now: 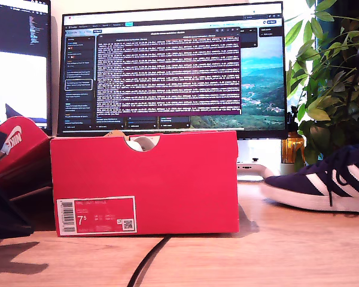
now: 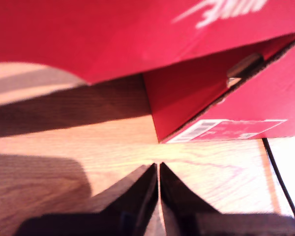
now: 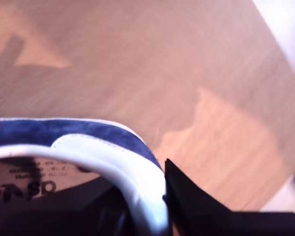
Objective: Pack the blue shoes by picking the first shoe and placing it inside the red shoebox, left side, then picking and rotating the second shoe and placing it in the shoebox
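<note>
The red shoebox [image 1: 146, 179] stands open in the middle of the exterior view, label side facing the camera, and it also shows in the first wrist view [image 2: 187, 93]. One blue shoe [image 1: 329, 179] lies on the table at the exterior view's right. Its heel collar with white lining [image 3: 113, 162] sits in my second gripper [image 3: 147, 206], with one dark finger [image 3: 187, 201] outside the collar. My first gripper [image 2: 158, 169] is shut on nothing, low over the table near the box's label corner. Something pale [image 1: 142, 142] shows through the box's notch; I cannot tell what.
The red flap with the white swoosh [image 1: 18, 143] leans at the exterior view's left, above a black part of my first arm [image 1: 3, 209]. A monitor [image 1: 173, 66] stands behind the box, a plant [image 1: 335, 78] at the back right. A black cable [image 1: 146, 263] crosses the wooden table [image 1: 257, 257].
</note>
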Robot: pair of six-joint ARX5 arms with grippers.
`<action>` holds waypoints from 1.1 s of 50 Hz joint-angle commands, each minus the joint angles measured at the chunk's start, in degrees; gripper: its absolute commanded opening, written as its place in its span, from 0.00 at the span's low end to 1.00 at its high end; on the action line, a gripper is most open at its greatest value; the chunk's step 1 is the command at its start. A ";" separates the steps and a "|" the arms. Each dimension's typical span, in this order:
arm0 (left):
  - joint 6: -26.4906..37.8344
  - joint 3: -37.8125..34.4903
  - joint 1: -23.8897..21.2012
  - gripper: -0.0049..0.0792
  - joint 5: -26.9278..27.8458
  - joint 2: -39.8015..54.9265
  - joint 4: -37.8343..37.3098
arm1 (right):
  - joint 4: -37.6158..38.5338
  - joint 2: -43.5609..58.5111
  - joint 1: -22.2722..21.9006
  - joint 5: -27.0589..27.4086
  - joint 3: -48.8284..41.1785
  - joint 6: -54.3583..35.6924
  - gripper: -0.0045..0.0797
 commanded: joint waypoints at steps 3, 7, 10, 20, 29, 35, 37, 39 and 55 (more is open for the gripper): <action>0.22 0.35 -0.17 0.03 0.07 0.26 0.22 | -0.15 0.26 0.15 -0.96 3.41 -10.54 0.04; 0.22 0.35 -0.17 0.03 0.07 0.26 0.22 | -0.48 0.26 0.15 -0.94 4.70 -19.56 0.04; 0.22 0.35 -0.17 0.03 0.09 0.26 0.22 | -0.70 0.26 0.15 -1.01 5.75 -23.28 0.04; 0.22 0.35 -0.17 0.03 0.07 0.26 0.22 | -0.20 0.26 0.17 -1.33 10.05 -40.33 0.04; 0.22 0.35 -0.17 0.03 0.07 0.26 0.22 | 0.04 0.26 1.95 -1.29 15.47 -62.84 0.04; 0.22 0.35 -0.17 0.03 0.07 0.26 0.22 | 3.04 0.26 4.04 -1.36 19.43 -69.44 0.04; 0.22 0.35 -0.17 0.03 0.07 0.26 0.20 | 4.09 0.26 4.90 -1.88 20.90 -71.95 0.04; 0.22 0.35 -0.17 0.03 0.09 0.26 0.20 | 5.07 0.26 5.81 -2.71 22.45 -72.48 0.04; 0.22 0.35 -0.17 0.03 0.07 0.26 0.20 | 8.11 0.26 13.35 -10.91 35.78 -79.87 0.04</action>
